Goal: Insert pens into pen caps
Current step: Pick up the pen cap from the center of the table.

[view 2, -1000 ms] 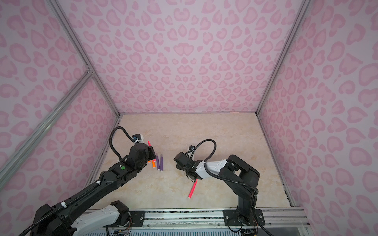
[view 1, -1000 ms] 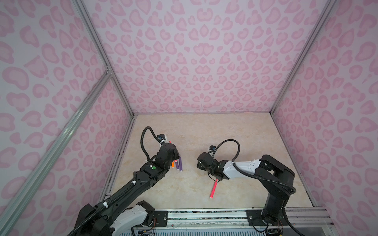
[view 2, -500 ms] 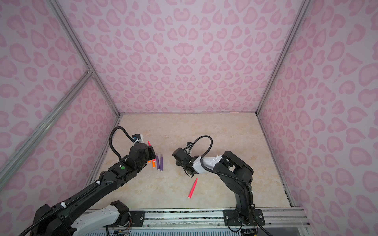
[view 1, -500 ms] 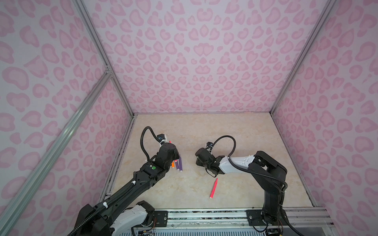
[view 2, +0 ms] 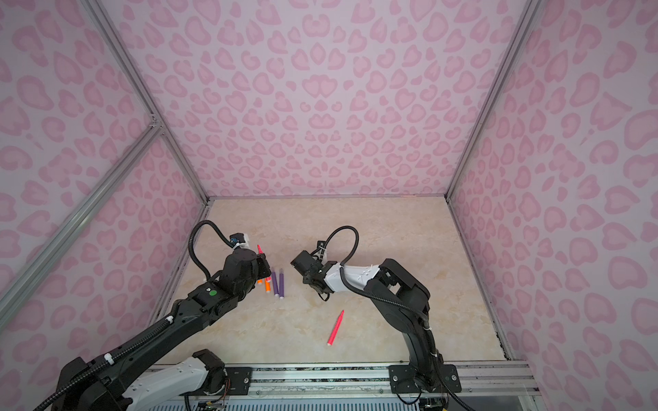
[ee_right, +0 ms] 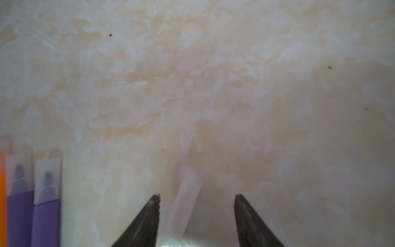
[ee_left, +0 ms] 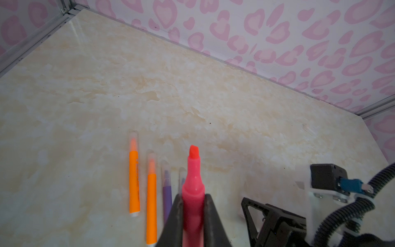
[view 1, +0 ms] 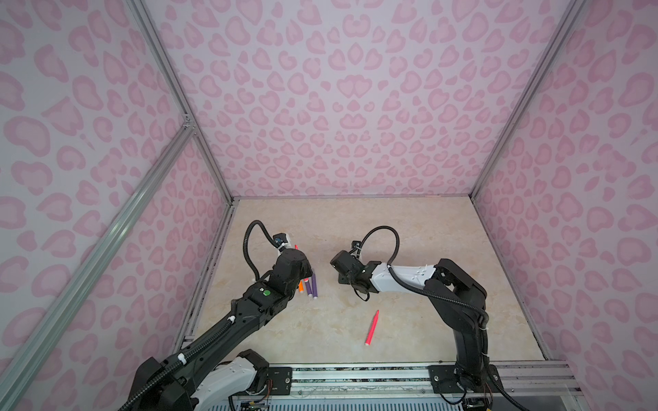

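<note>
**Pairing a bare pen with a loose cap**

Nearest the front rail, a loose pink-red pen [view 1: 372,328] lies flat and alone on the table [view 1: 356,220]. Its long axis slants from the blunt end, nearer the rail, to the pointed tip farther in. Whether it wears a cap is too faint to tell.

Farther in, the right gripper [ee_right: 197,195] hangs low with its jaws spread, one on each side of a clear cap [ee_right: 186,198] that lies on the surface and touches neither. The cap's long axis runs roughly along the gripper's reach, slightly askew, and which end is open is too blurred to tell. This straddle suggests that a pickup is being lined up.

Across from it, the left gripper [ee_left: 193,196] is pinched on the barrel of a second pink-red pen [ee_left: 193,171]. The pen's long axis lies in line with the fingers, and its bare chisel tip projects beyond them toward the far wall. Held so, the tip is free to receive a cap, probably the one under the right arm.

Just beside the left gripper, two orange pens [ee_left: 134,181] and two purple pens [ee_right: 19,203] lie in a parallel row. Each tip sits inside its own clear cap and points toward the far wall, butts nearer: apparently finished work set aside
</note>
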### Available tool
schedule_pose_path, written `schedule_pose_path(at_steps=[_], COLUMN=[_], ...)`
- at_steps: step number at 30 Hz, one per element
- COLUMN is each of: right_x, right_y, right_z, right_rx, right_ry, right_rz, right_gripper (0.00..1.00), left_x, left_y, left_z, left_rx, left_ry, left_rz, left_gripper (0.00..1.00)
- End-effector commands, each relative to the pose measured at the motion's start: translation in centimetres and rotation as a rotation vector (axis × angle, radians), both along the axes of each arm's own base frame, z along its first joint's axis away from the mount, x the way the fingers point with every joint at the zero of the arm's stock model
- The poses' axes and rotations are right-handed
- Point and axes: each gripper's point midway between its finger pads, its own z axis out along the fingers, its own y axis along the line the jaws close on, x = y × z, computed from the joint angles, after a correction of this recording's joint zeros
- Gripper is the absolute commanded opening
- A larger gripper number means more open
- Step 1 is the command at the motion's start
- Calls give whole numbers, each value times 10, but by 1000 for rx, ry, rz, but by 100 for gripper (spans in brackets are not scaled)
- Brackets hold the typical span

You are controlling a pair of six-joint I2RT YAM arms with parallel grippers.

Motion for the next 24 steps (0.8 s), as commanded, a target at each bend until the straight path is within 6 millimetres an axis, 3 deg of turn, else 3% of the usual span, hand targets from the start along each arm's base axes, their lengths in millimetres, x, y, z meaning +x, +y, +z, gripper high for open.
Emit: schedule_pose_path(at_steps=[1,9,24], right_x=[1,0,-2], right_y=[-4,-15,-8], right_z=[-8,-13,-21], right_rx=[-92,-142,-147], right_ry=[31,33,57], right_rz=[31,4,31], right_gripper=[58,54,36], left_x=[2,1,0], left_y=[0,0,2], left_z=[8,12,13], left_rx=[-11,-16,-16], left_ry=[-24,-32,-34], left_rz=[5,3,4], left_gripper=[3,3,3])
